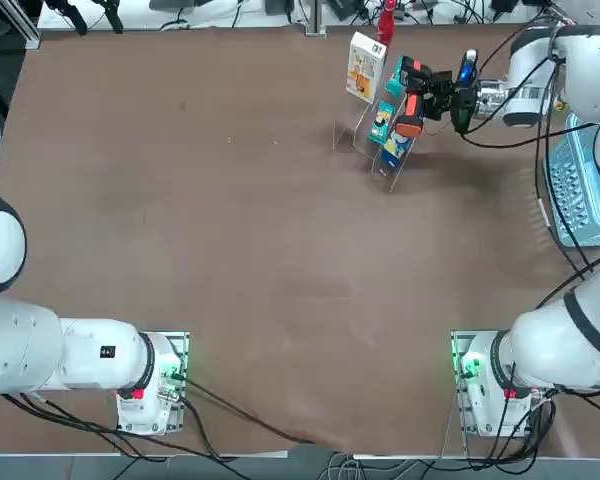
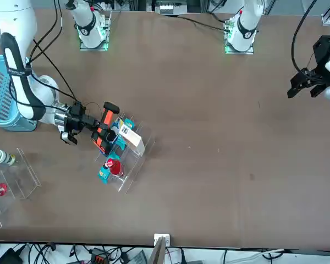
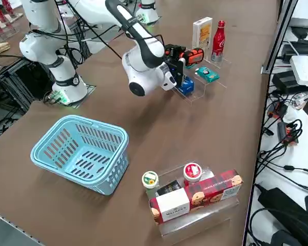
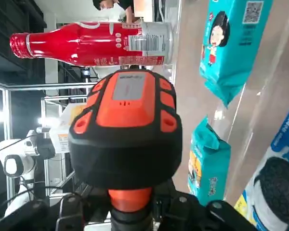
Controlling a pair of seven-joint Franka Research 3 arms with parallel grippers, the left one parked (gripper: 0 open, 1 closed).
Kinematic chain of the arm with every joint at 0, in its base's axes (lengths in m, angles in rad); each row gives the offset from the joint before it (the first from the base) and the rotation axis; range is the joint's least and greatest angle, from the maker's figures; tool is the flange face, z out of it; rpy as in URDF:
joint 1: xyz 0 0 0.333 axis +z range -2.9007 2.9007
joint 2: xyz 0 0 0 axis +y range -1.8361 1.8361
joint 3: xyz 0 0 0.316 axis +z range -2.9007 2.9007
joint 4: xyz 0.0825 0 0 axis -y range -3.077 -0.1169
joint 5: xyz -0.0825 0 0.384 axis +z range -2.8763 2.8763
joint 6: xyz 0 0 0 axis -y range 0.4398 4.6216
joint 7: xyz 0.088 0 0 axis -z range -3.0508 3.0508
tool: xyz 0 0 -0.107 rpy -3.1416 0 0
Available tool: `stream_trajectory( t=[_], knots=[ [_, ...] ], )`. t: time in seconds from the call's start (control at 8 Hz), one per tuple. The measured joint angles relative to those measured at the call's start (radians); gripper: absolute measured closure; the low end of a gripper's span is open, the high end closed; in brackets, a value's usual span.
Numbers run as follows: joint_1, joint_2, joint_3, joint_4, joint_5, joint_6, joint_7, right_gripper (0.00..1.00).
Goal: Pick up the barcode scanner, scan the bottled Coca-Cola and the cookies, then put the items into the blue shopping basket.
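My right gripper (image 1: pixel 442 98) is shut on the handle of the black and orange barcode scanner (image 1: pixel 412 100), held level beside a clear stepped shelf. In the wrist view the scanner's head (image 4: pixel 127 130) points at the red bottled Coca-Cola (image 4: pixel 91 43), which stands on the shelf's top step (image 3: pixel 218 36). The cookies (image 1: pixel 365 65), a white box with an orange picture, stand next to the bottle (image 3: pixel 202 32). The blue shopping basket (image 3: pixel 82 151) sits on the table on the robot's right, apart from the shelf (image 1: pixel 585 190).
Teal packets (image 4: pixel 231 43) and a blue packet (image 4: pixel 274 192) fill the shelf's lower steps, close under the scanner. A second clear stand (image 3: pixel 195 197) holds a red biscuit box and small tubs beyond the basket. Cables trail off the table's far edge.
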Motion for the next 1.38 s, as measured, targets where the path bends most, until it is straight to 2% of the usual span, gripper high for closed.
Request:
stream_trajectory(
  t=[0.38, 0.88, 1.38],
  knots=[
    [-0.002, 0.003, -0.001, 0.009, 0.004, -0.002, 0.0, 0.57],
    [-0.006, 0.077, -0.002, 0.094, 0.027, -0.002, -0.001, 0.57],
    [-0.003, 0.111, 0.001, 0.135, 0.028, -0.004, -0.001, 0.57]
  ],
)
